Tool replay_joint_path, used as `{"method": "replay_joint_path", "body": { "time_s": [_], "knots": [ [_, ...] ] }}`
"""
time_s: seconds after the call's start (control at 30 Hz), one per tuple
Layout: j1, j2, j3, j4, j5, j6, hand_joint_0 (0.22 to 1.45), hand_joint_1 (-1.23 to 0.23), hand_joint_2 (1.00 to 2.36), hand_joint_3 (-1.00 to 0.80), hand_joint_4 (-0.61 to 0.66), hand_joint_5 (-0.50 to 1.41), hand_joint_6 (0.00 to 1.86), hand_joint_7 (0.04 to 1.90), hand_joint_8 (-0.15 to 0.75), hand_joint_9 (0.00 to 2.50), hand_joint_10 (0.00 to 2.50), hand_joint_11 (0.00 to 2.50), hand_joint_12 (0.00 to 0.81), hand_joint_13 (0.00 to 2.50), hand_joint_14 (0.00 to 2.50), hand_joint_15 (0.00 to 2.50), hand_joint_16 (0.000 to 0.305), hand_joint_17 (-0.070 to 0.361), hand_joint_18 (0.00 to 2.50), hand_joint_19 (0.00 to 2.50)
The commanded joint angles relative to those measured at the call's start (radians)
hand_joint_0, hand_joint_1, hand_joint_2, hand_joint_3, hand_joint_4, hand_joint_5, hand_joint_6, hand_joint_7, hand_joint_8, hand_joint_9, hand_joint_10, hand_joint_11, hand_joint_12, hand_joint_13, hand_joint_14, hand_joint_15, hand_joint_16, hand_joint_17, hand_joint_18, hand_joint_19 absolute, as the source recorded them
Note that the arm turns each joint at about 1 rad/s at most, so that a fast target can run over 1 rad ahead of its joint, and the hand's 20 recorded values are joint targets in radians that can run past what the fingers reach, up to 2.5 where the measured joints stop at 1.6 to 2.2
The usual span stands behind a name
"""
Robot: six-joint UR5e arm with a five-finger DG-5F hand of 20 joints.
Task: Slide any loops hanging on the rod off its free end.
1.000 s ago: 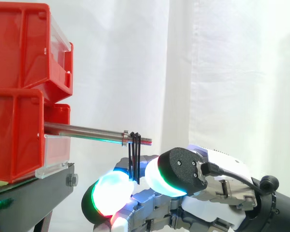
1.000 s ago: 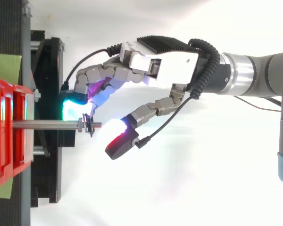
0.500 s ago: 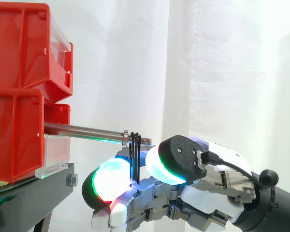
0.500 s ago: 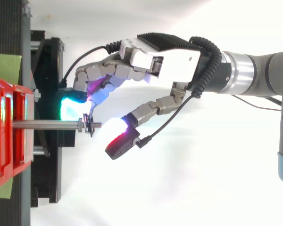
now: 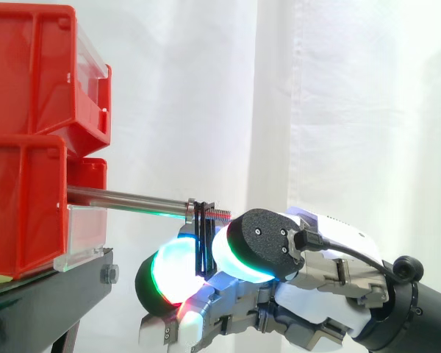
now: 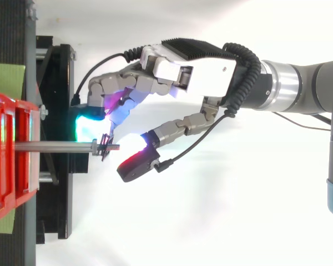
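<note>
A steel rod (image 5: 125, 198) sticks out to the right from the red bins (image 5: 29, 147) and ends in a threaded tip. Thin black loops (image 5: 201, 237) hang on it just inside that tip, also seen from above as loops (image 6: 104, 148). My hand (image 6: 194, 72) reaches in from the right, below and around the rod's end. Its glowing fingertips (image 6: 89, 124) lie on the far side of the rod, close to the loops. The thumb pad (image 6: 134, 165) stands on the near side, a small gap away from them. In the side view the thumb pad (image 5: 257, 243) overlaps the rod's tip.
The red bins are stacked on a black stand (image 5: 51, 301) at the left. A green mat (image 6: 5, 77) lies under the bins. A white curtain hangs behind, and open space lies to the right of the rod's tip.
The thumb has swung in toward the rod's tip and the loops, narrowing the gap. The hand has barely moved. The loops hang where they were.
</note>
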Motion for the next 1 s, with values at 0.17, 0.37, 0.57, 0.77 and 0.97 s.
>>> {"method": "replay_joint_path", "body": {
  "time_s": [0.17,0.37,0.57,0.77,0.97],
  "knots": [
    [-0.003,0.0,0.0,-0.001,-0.006,0.0,0.64,-0.7,1.03,-0.04,0.2,-0.17,0.7,1.16,0.321,0.96,0.01,0.43,0.345,0.78,0.01,0.21,0.058,0.132,0.74,0.45],
    [-0.006,0.005,0.0,-0.006,-0.01,0.005,0.63,-0.72,1.03,0.0,0.2,-0.2,0.8,1.08,0.32,0.95,0.01,0.47,0.345,0.77,0.01,0.22,0.058,0.132,0.75,0.45],
    [-0.006,0.02,0.0,-0.01,-0.019,0.003,0.62,-0.71,1.03,0.07,0.19,-0.21,0.85,1.04,0.328,0.95,0.01,0.49,0.351,0.78,0.01,0.22,0.06,0.135,0.76,0.44],
    [-0.006,0.051,0.0,-0.07,-0.019,0.003,0.62,-0.72,1.02,0.08,0.2,-0.21,0.86,1.02,0.337,0.96,0.01,0.49,0.36,0.79,0.01,0.22,0.062,0.14,0.78,0.45],
    [-0.005,0.095,0.0,-0.19,-0.013,0.003,0.63,-0.72,1.02,0.08,0.2,-0.21,0.86,1.01,0.341,0.97,0.01,0.49,0.36,0.79,0.01,0.22,0.062,0.14,0.78,0.44]
  ]
}}
